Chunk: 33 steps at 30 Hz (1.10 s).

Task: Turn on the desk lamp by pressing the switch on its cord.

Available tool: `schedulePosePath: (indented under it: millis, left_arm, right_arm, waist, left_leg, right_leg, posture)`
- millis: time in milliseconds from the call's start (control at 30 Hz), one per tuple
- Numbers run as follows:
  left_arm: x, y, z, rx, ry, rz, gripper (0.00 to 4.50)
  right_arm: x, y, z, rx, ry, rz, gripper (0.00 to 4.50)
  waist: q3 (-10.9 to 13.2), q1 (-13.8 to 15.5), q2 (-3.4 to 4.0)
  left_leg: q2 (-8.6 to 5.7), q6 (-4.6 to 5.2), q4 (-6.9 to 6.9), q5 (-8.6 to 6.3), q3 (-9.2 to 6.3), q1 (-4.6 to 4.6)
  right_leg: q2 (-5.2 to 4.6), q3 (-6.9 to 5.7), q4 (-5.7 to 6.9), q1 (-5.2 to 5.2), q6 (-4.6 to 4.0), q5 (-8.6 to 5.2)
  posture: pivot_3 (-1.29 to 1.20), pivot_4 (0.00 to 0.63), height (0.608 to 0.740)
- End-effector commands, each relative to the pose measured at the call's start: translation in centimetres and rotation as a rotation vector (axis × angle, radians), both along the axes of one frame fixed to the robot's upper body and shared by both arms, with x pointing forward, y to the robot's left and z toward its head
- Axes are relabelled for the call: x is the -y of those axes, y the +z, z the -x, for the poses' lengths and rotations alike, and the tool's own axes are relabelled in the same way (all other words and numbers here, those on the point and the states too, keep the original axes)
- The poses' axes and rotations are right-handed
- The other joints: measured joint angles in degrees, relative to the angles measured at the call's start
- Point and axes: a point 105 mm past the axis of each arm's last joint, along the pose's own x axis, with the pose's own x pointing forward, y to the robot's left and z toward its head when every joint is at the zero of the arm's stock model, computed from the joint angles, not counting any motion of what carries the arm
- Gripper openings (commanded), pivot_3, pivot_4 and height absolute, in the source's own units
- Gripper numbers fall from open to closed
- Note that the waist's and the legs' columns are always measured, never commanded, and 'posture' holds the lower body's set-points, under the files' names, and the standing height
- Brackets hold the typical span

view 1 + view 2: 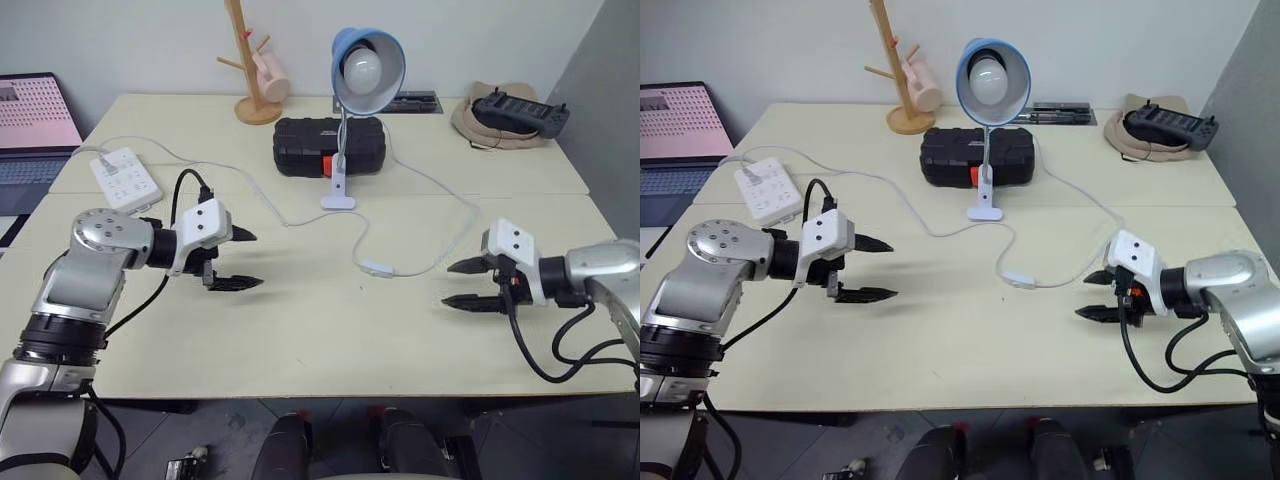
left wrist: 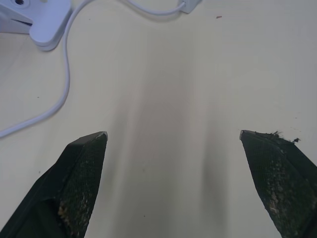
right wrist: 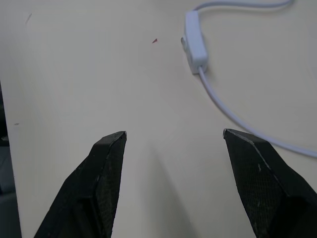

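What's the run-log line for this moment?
lamp: off | switch: on table, untouched | left hand: open, empty, above table | right hand: open, empty, nearer switch

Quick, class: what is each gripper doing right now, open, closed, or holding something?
Left gripper: open, holding nothing, above the table.
Right gripper: open, holding nothing, short of the switch.

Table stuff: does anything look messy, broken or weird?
Nothing looks broken or spilled. The desk lamp stands upright, its bulb dark. Its cord loops loosely over the table, and the switch lies flat between the two open grippers.
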Motion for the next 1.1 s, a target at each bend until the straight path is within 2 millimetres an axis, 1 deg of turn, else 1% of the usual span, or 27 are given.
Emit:
schedulePosePath:
  millis: [33,133,267,400,533,733,867,933,1100]
  left_arm:
    - [0.3,1.7,-0.6,0.060,-0.015,0.013,4.50]
    - [0.9,2.1,-0.9,0.062,-0.021,0.026,4.50]
    - [1.0,2.3,-1.0,0.060,-0.009,0.039,4.50]
    - [1.4,2.6,-0.6,0.058,-0.024,0.051,4.50]
    - [2.6,2.8,0.4,0.046,-0.050,0.084,4.50]
    - [3.5,2.4,1.4,0.027,-0.048,0.109,4.50]
    - [4.0,1.3,2.4,0.018,-0.025,0.131,4.50]
    - [4.1,1.0,2.7,0.016,-0.022,0.134,4.50]
    - [4.2,1.0,2.9,0.016,-0.007,0.147,4.50]
  right_arm:
    - [-0.3,1.3,-0.2,0.067,-0.020,-0.020,3.27]
    - [-0.5,1.4,-0.4,0.075,-0.030,-0.027,3.27]
    - [-0.8,1.4,-0.7,0.082,-0.030,-0.031,3.27]
    - [-1.5,1.4,-1.3,0.092,-0.016,-0.038,3.27]
    - [-3.0,1.0,-3.0,0.122,0.001,-0.045,3.27]
    - [-4.9,-0.6,-4.5,0.122,0.037,-0.038,3.27]
    - [-6.2,-2.5,-6.0,0.119,0.068,-0.006,3.27]
    - [-6.6,-2.9,-6.2,0.112,0.080,-0.009,3.27]
    - [-7.1,-3.2,-6.6,0.101,0.094,-0.023,3.27]
  waist:
    - [0.0,0.0,0.00]
    - [0.0,0.0,0.00]
    - [0.0,0.0,0.00]
    - [0.0,0.0,0.00]
    - [0.0,-0.2,-0.01]
    - [0.0,-0.1,-0.01]
    - [0.0,-0.2,0.00]
    - [0.0,-0.1,0.00]
    - [0.0,0.0,0.00]
  left_leg:
    - [0.00,0.00,0.00,0.00,0.00,0.00]
    - [-0.01,0.00,0.01,0.00,-0.03,-0.03]
    - [0.00,0.00,0.01,0.00,-0.02,-0.02]
    - [0.00,0.00,0.01,0.00,-0.02,-0.01]
    - [0.02,0.00,0.02,0.00,-0.03,-0.01]
    - [0.06,0.00,0.01,0.00,-0.06,-0.03]
    - [0.06,0.00,0.02,0.00,-0.07,0.00]
    - [0.09,-0.01,0.02,0.00,-0.07,0.00]
    - [0.07,-0.01,0.03,0.00,-0.10,0.00]
  right_leg:
    - [0.00,0.00,0.00,0.00,0.00,0.00]
    - [-0.01,-0.03,-0.01,0.00,0.00,0.00]
    - [-0.02,-0.01,-0.01,0.00,0.00,0.00]
    - [0.00,0.00,0.00,-0.02,0.00,0.00]
    - [0.00,0.01,0.00,-0.01,0.00,0.00]
    - [-0.03,0.03,0.00,-0.04,0.00,0.00]
    - [-0.03,0.07,0.03,-0.04,-0.01,0.00]
    - [-0.03,0.04,0.04,-0.04,-0.01,0.00]
    - [-0.04,0.04,0.05,-0.03,-0.01,0.01]
  posture:
    - [0.00,0.150,0.740]
    - [0.00,0.150,0.740]
    - [0.00,0.150,0.740]
    - [0.00,0.150,0.740]
    - [0.00,0.150,0.740]
    - [0.00,0.150,0.740]
    - [0.00,0.150,0.740]
    - [0.00,0.150,0.740]
    - [0.00,0.150,0.740]
